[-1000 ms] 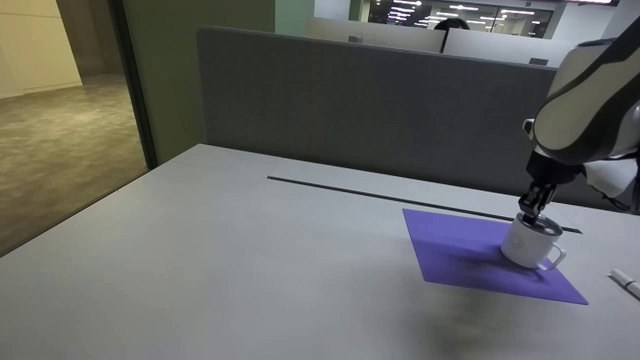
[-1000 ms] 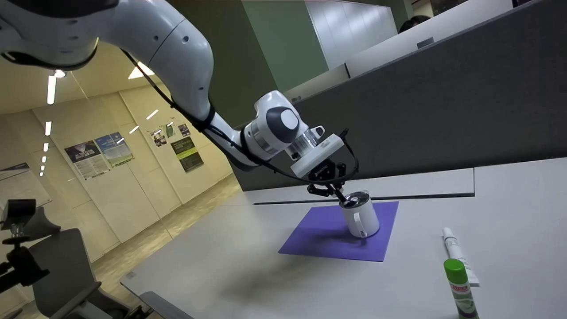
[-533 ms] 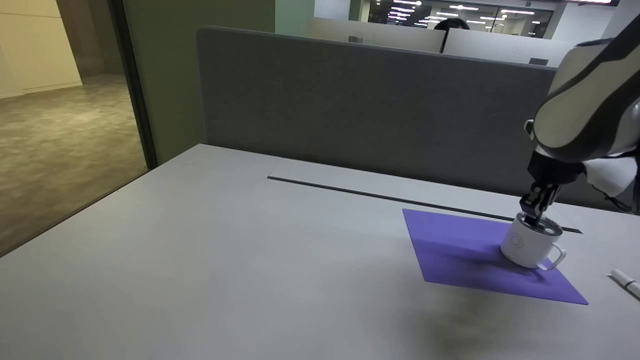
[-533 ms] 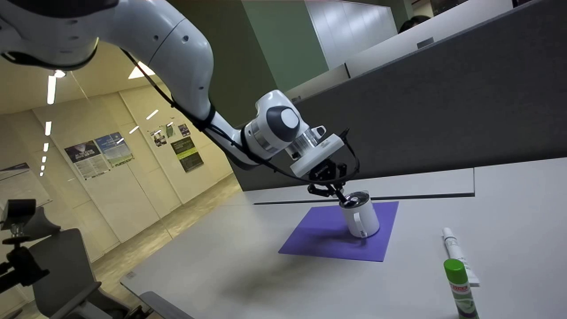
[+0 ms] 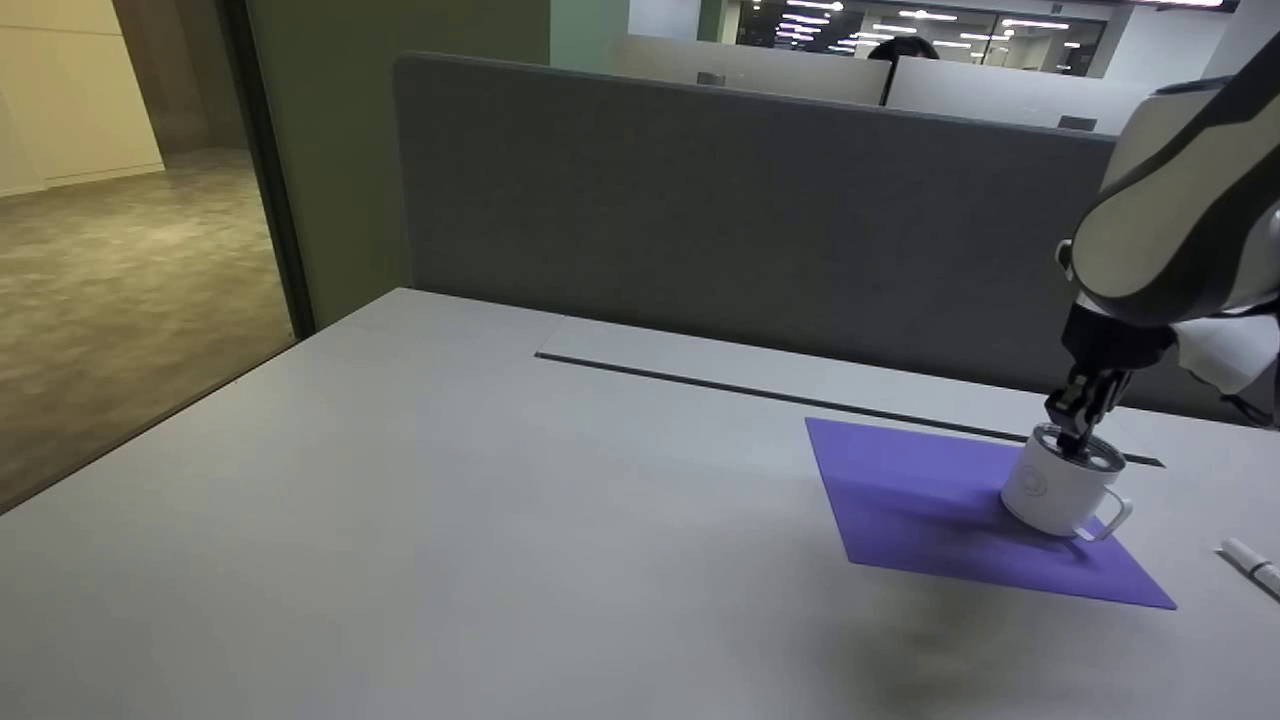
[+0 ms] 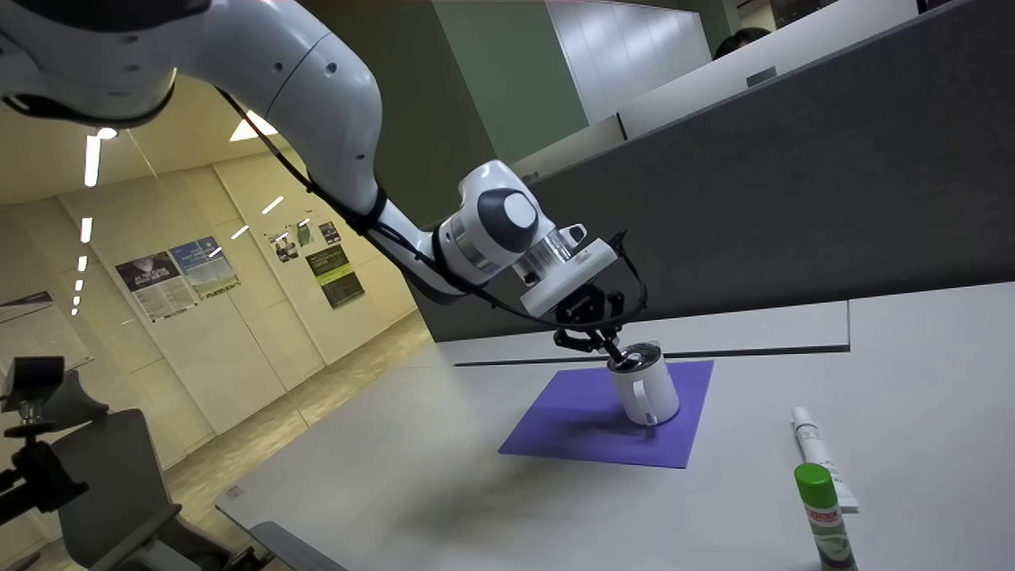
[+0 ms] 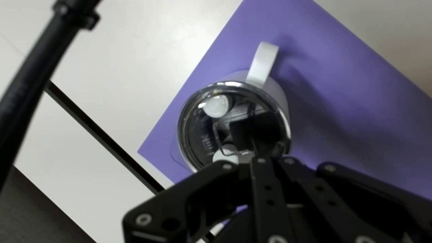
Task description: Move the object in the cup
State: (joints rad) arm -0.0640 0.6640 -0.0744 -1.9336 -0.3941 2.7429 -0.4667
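The white cup (image 5: 1045,498) stands upright on the purple mat (image 5: 900,490); it also shows in an exterior view (image 6: 656,392) and in the wrist view (image 7: 281,96). Its shiny-rimmed clear lid (image 7: 199,133) carries white round discs (image 7: 216,106) and a clear rectangular outline beside my fingertips. My gripper (image 7: 253,133) reaches down onto the lid with its fingertips together, inside the rim; it also shows in both exterior views (image 5: 1076,447) (image 6: 618,362). No held thing shows between the fingertips. They hide part of the lid, and the inside of the cup is dark.
A white tube (image 6: 815,448) lies on the table and shows partly in an exterior view (image 5: 1250,565). A green-capped bottle (image 6: 818,488) stands near it. A grey partition (image 5: 700,220) rises along the table's back edge, behind a dark slot (image 5: 680,378).
My gripper has moved slightly to the right in both exterior views, its fingertips shifting across the lid. The cup and the mat have not moved.
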